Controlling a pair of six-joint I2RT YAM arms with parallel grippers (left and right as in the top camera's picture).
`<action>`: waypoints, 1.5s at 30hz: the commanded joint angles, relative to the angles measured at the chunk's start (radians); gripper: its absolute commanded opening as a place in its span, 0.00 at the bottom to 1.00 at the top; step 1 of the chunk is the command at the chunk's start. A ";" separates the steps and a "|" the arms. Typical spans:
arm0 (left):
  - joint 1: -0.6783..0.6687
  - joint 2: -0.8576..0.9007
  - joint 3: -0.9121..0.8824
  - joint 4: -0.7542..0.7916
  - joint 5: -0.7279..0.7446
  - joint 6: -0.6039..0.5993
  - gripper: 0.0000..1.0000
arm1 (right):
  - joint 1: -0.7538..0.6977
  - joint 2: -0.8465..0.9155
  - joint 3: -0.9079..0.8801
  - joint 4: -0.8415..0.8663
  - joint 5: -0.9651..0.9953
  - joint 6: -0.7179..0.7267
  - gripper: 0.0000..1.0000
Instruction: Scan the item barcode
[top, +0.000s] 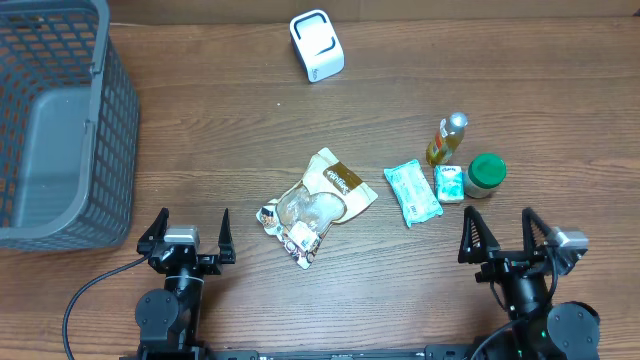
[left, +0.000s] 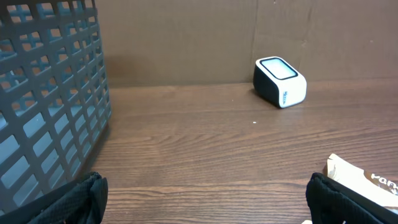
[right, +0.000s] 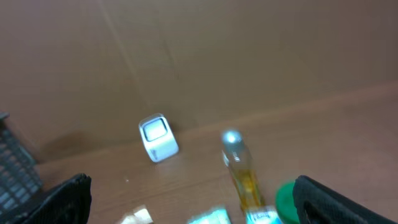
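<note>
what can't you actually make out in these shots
- Barcodes: overhead, too small on every item, snack bag included.
- Bottle and green lid: right wrist, blurred, bottom edge cuts the lid.
- Basket: overhead, left edge cuts it.

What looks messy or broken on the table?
Nothing is spilled or broken. The snack bag just lies crumpled and slanted in the middle, apart from the bottle and jar standing upright on the right.

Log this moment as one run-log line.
left gripper: open, empty | right gripper: open, empty | barcode scanner: far side, untouched | snack bag: lying centre, not yet picked
</note>
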 joint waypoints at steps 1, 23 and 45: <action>-0.002 -0.013 -0.003 -0.002 0.006 0.019 1.00 | -0.006 -0.011 -0.053 0.198 -0.103 -0.162 1.00; -0.002 -0.013 -0.003 -0.002 0.006 0.019 1.00 | -0.074 -0.011 -0.377 0.459 -0.240 -0.301 1.00; -0.002 -0.013 -0.003 -0.002 0.006 0.019 1.00 | -0.074 -0.011 -0.377 0.372 -0.184 -0.325 1.00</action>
